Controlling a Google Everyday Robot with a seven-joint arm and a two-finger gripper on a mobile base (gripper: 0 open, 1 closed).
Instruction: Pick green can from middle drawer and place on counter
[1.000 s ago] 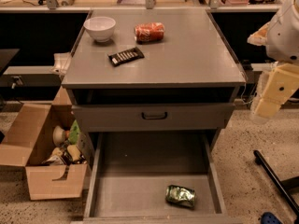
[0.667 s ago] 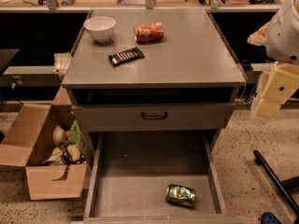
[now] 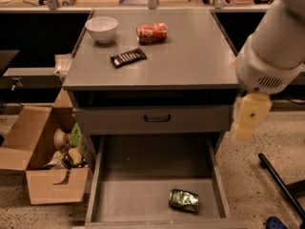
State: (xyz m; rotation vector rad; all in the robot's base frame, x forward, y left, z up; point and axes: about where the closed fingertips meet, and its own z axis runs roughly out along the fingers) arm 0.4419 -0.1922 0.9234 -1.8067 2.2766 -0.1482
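The green can [image 3: 184,200], dented and shiny, lies on its side on the floor of the open middle drawer [image 3: 138,194], near the front right corner. The counter [image 3: 190,56] is the grey cabinet top above it. My gripper [image 3: 249,118] hangs as a cream-coloured piece below the white arm [image 3: 274,46]. It is at the cabinet's right front corner, level with the closed drawer front, above and to the right of the can. It touches nothing.
On the counter are a white bowl [image 3: 101,29], a red-orange can [image 3: 152,33] on its side and a dark snack bar [image 3: 128,57]. A closed drawer front with a black handle [image 3: 157,119] sits above the open drawer. An open cardboard box [image 3: 45,161] stands at the left. A black leg [image 3: 281,182] crosses the floor at the right.
The arm and gripper have moved left and a little down, closer to the cabinet's right front corner. The can and the things on the counter have not moved.
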